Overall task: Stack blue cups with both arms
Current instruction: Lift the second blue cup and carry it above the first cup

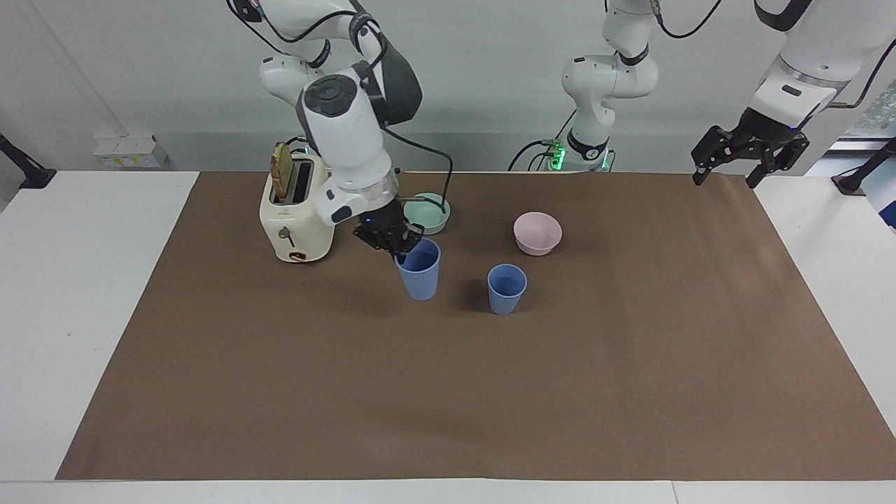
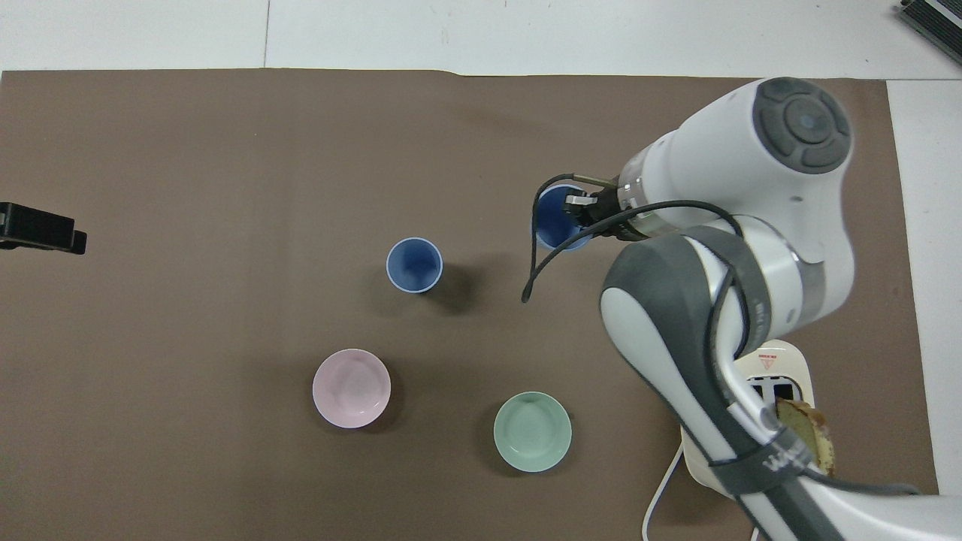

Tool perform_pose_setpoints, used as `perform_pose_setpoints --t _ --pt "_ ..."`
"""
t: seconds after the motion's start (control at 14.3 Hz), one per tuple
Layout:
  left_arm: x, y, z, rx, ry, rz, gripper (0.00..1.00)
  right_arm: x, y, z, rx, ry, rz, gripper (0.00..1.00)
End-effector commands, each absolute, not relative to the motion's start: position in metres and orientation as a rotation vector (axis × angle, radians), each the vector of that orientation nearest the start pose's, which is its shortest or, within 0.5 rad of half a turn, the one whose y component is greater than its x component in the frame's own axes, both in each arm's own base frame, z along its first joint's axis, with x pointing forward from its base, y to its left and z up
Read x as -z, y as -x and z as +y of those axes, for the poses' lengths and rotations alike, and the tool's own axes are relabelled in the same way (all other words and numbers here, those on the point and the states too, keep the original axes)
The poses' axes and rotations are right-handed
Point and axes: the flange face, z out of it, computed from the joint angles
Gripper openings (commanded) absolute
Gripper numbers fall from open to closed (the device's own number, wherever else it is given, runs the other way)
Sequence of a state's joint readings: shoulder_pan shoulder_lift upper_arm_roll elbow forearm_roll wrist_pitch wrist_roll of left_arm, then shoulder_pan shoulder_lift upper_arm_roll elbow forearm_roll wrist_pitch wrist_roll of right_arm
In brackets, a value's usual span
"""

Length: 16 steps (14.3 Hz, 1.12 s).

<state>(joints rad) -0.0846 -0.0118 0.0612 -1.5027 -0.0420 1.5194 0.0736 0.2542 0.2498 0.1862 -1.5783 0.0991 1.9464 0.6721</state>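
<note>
One blue cup stands upright on the brown cloth near the table's middle; it also shows in the overhead view. My right gripper is shut on the rim of the second blue cup and holds it upright, lifted off the cloth, beside the standing cup on the right arm's side. In the overhead view the right gripper and held cup show too. My left gripper waits open and empty, raised over the cloth's corner at the left arm's end.
A cream toaster with a slice of bread stands at the right arm's end. A mint-green bowl and a pink bowl sit nearer to the robots than the standing cup.
</note>
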Motion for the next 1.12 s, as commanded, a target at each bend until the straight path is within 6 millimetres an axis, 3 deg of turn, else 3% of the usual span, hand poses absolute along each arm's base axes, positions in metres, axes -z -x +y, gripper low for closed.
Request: perform_pose_setpoints --t 0.0,0.14,0.28,0.42,0.77,1.05 --pt "-0.660 -0.538 -0.014 0.040 3.168 0.139 1.00 -0.526 -0.585 0.320 0.073 2.889 0.377 0.00" --pt "-0.660 -0.538 -0.014 0.040 3.168 0.139 1.00 -0.533 -0.574 0.344 0.084 2.882 0.319 0.00" --pt "-0.660 -0.538 -0.014 0.040 3.168 0.139 1.00 -0.523 -0.561 0.380 0.089 2.877 0.241 0.00" --pt "-0.660 -0.538 -0.014 0.040 3.168 0.139 1.00 -0.510 -0.561 0.394 0.101 2.871 0.219 0.00" --pt "-0.660 -0.538 -0.014 0.040 3.168 0.139 1.00 -0.486 -0.570 0.398 0.112 2.871 0.223 0.00" --pt "-0.660 -0.538 -0.014 0.040 3.168 0.139 1.00 -0.481 -0.567 0.402 0.101 2.875 0.213 0.00"
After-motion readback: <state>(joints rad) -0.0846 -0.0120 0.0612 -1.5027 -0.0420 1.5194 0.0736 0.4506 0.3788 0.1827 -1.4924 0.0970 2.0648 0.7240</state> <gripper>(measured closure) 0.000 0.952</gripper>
